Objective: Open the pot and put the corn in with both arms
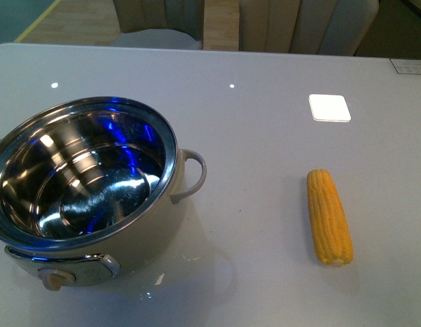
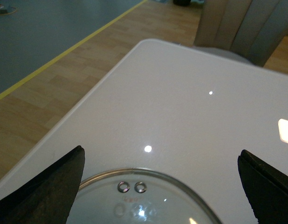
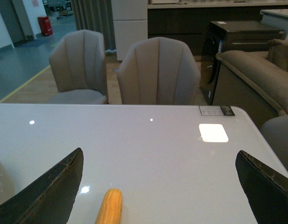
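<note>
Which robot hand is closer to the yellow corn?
Right. The corn shows just ahead of the open right gripper; the left gripper hovers over a glass lid, no corn in its view.

We see the pot (image 1: 88, 197), lidless and empty, at eight o'clock; the corn (image 1: 329, 216) lies flat at four o'clock.

The left gripper (image 2: 161, 150) has its jaws spread wide, and its black fingers (image 2: 51, 191) taper to points. The right gripper (image 3: 160, 151) stands equally wide, its finger edges scuffed.
</note>
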